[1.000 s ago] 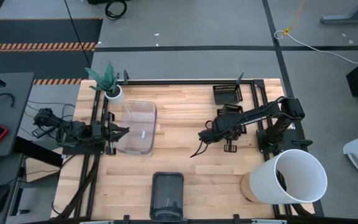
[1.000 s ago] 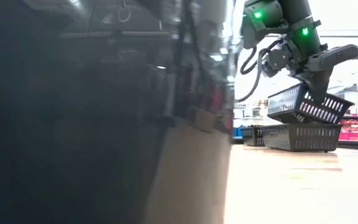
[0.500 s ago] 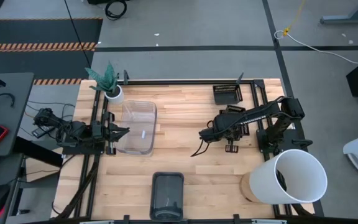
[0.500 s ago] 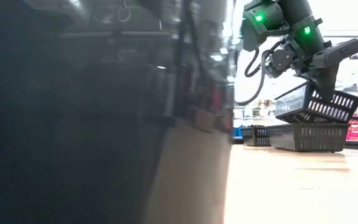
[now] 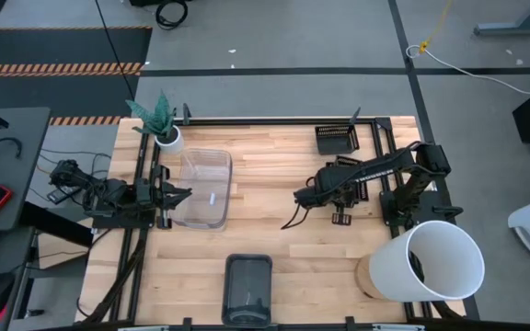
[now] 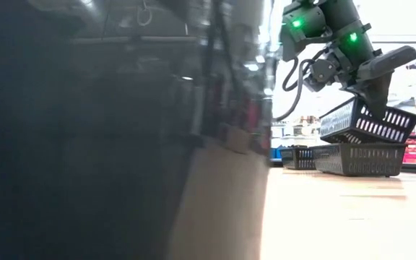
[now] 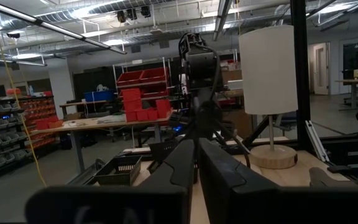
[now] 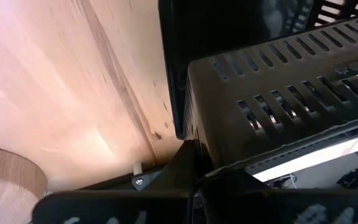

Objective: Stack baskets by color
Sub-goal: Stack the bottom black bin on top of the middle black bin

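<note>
Right gripper point(image 6: 376, 101) fingers clamped on tilted black basket point(image 6: 370, 121), half-seated skew over lower basket point(image 6: 357, 159); left gripper point(image 5: 184, 194) shut, empty.

**Tilted basket carried a little sideways over the lower one**

In the low view, the right gripper point(image 6: 376, 92) moved slightly rightward and up, then eased back a touch, carrying the tilted black slotted basket point(image 6: 370, 122) with it. That basket's low corner stayed dipping into the second black basket point(image 6: 358, 159) beneath it. From above, the right arm's wrist shifted only a shade across the table point(image 5: 274, 234).
</note>
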Tool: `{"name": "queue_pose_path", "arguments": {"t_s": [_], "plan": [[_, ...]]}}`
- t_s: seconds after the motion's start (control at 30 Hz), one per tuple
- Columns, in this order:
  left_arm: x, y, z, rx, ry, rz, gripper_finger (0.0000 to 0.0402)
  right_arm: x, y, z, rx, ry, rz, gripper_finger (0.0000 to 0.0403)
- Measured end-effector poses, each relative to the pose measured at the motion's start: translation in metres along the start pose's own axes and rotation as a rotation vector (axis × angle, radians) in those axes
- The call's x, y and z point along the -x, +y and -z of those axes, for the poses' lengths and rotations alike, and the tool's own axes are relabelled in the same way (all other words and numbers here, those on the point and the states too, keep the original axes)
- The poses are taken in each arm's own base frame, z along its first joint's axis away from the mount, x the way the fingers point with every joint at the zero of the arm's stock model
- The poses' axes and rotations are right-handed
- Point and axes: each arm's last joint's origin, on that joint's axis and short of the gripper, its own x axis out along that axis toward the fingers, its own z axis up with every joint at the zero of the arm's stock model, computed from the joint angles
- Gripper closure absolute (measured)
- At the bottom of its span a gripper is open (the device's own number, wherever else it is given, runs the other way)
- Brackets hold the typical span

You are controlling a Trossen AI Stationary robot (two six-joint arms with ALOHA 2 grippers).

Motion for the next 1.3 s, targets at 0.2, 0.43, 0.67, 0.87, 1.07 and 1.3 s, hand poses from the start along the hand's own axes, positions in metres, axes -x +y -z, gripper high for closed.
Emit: {"name": "queue_pose_path", "arguments": {"t_s": [0.2,0.43,0.67,0.87,1.07,1.3], "plan": [[0.0,0.0,0.0,0.0,0.0,0.0,0.0376,-0.001,-0.003,-0.003,-0.017,-0.012,-0.012,0.0391],[0.0,0.0,0.0,0.0,0.0,0.0,0.0368,-0.015,-0.006,-0.002,-0.025,0.037,-0.01,0.0391],[0.0,0.0,0.0,0.0,0.0,0.0,0.0373,-0.024,-0.008,0.0,-0.029,0.079,-0.031,0.0391],[0.0,0.0,0.0,0.0,0.0,0.001,0.0378,-0.029,-0.011,0.0,-0.046,0.107,-0.059,0.0391],[0.0,0.0,0.0,0.0,0.0,0.0,0.0372,-0.03,-0.012,0.0,-0.049,0.11,-0.077,0.0379],[0.0,0.0,0.0,0.0,0.0,0.0,0.0368,-0.03,-0.012,-0.002,-0.033,0.091,-0.085,0.0331]]}}
